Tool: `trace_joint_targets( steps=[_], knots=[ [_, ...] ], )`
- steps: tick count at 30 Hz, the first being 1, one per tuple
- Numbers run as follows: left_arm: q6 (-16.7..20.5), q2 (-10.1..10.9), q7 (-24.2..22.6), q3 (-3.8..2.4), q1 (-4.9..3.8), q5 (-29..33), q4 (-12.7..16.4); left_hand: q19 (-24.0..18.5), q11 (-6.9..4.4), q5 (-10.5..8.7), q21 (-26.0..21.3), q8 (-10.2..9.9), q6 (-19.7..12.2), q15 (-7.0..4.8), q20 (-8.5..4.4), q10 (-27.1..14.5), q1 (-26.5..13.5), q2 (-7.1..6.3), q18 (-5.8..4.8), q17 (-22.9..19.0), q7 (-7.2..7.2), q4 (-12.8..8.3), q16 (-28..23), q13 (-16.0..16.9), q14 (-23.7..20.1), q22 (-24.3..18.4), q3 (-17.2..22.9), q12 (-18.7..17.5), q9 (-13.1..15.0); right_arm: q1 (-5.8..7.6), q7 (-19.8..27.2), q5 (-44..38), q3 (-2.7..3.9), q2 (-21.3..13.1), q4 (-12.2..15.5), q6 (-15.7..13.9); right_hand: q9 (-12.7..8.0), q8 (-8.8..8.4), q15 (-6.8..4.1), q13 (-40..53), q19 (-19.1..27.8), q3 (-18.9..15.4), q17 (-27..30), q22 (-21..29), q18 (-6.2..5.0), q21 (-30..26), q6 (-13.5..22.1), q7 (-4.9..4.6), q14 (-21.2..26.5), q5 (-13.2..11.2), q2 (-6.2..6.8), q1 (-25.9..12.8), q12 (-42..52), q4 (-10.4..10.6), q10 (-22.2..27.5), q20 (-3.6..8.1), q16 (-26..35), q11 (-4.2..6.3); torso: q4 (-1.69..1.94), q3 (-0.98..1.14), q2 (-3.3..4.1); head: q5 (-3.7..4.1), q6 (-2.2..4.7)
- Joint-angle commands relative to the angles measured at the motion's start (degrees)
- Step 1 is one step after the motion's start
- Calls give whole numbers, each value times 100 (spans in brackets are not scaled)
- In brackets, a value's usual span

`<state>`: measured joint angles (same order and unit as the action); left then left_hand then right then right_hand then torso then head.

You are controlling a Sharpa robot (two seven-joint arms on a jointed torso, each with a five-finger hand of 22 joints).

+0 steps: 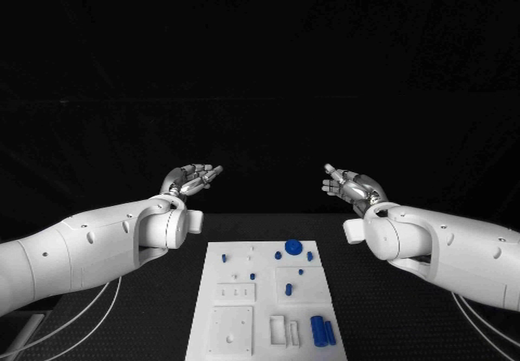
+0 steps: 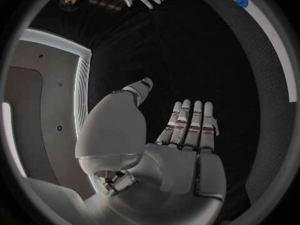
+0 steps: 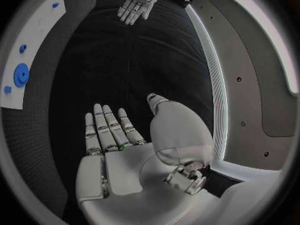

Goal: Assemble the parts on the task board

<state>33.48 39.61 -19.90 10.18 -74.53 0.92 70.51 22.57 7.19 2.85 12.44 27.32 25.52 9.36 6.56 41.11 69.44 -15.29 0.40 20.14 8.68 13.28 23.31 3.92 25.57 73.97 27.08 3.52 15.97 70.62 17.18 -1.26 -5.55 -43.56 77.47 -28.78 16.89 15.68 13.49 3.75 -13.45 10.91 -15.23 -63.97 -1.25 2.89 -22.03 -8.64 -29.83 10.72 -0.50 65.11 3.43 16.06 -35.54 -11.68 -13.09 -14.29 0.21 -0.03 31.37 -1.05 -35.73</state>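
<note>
The white task board point(image 1: 213, 332) lies on the black table in front of me. Blue parts sit on it: a round disc point(image 1: 292, 245) near its far edge, small pegs point(image 1: 289, 289) in the middle, and cylinders point(image 1: 321, 330) lying near its near right corner. My left hand point(image 1: 191, 179) is raised beyond the board's far left, palm toward me, fingers apart, holding nothing. My right hand point(image 1: 349, 185) mirrors it at the far right, also holding nothing. The left wrist view shows the left hand point(image 2: 187, 135) with fingers straight; the right wrist view shows the right hand point(image 3: 112, 135) likewise, and the disc point(image 3: 21, 75).
White raised blocks point(image 1: 232, 329) and slotted fixtures point(image 1: 284, 331) stand on the board's near half. Black table surface surrounds the board on both sides. Cables point(image 1: 76, 316) hang under my left arm.
</note>
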Motion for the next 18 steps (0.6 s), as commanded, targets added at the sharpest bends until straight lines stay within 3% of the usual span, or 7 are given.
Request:
trace_joint_targets(
  steps=[1, 8, 12, 13, 15, 18],
  knots=[
    [-650, -57, 442, 58, -107, 61, -153, 106, 29, 43, 57, 101, 109, 10, 20, 148, 229, -42, -40, 65, 19, 43, 80, 19, 113, 237, 104, 48, 51, 181, -904, -286, -80, 30, -243, 1372, 46, 58, 33, 10, -64, 17, -36, -170, -20, 38, -73, -586, -87, 32, 7, 207, 35, 37, -107, -11, -55, -30, 0, 0, 0, 0, 0],
    [-674, -65, 462, 73, -129, 63, -183, 152, 36, 43, 84, 105, 123, 0, 7, 176, 250, -16, -40, 90, 41, 56, 118, 23, 188, 235, 84, 56, 67, 420, -1313, -372, -204, 57, -532, 1943, 158, 213, 70, 26, -91, -20, -73, -259, -29, 45, -266, -597, -173, -30, 95, 587, 67, -79, -241, -11, -123, -51, 0, 0, 0, 0, 0],
    [-674, -65, 462, 73, -129, 63, -183, 369, 102, 43, 158, 154, 261, -4, -58, 342, 316, 73, -37, 148, 128, 50, 233, 47, 430, 217, 12, 110, 113, 460, -1381, -387, -224, 62, -580, 2038, 230, 398, 157, 71, -543, 33, -169, -1143, -128, 127, -599, -604, -521, 36, 325, 1195, 203, -457, -667, 19, -328, -58, 0, 0, 0, 0, 0],
    [-752, -18, 343, 84, -126, -27, -171, 478, 148, 44, 190, 187, 350, -3, -99, 439, 341, 117, -17, 174, 169, 38, 295, 62, 574, 209, -22, 148, 133, 380, -1116, -2119, -225, 207, -863, 1499, 238, 424, 150, 70, -616, 48, -182, -1131, -153, 123, -659, -600, -577, 33, 350, 1272, 216, -516, -742, 17, -357, -54, 30, -5, 8, -33, -92],
    [-782, -5, 312, 87, -122, -33, -164, 829, 197, 47, 300, 268, 595, 41, -209, 729, 420, 224, 63, 237, 216, -31, 473, 107, 1019, 192, -127, 265, 174, 367, -1080, -2510, -224, 262, -944, 1382, 282, 550, 81, 109, -853, 136, -243, -1090, -248, 136, -929, -562, -832, -14, 445, 1500, 335, -710, -1076, 44, -495, 19, 50, -10, 17, -23, -105],
    [-809, 16, 276, 87, -121, -135, -126, 1146, 214, 48, 341, 334, 940, -7, -290, 1136, 539, 375, 130, 244, 247, -170, 557, 157, 1416, 137, -321, 411, 199, 349, -1078, -3022, -224, 278, -990, 1264, 334, 723, -79, 172, -1266, 365, -350, -1001, -408, 160, -1363, -474, -1242, -134, 568, 1719, 502, -941, -1573, 78, -706, 201, 73, -13, 43, -24, -120]
  ],
)
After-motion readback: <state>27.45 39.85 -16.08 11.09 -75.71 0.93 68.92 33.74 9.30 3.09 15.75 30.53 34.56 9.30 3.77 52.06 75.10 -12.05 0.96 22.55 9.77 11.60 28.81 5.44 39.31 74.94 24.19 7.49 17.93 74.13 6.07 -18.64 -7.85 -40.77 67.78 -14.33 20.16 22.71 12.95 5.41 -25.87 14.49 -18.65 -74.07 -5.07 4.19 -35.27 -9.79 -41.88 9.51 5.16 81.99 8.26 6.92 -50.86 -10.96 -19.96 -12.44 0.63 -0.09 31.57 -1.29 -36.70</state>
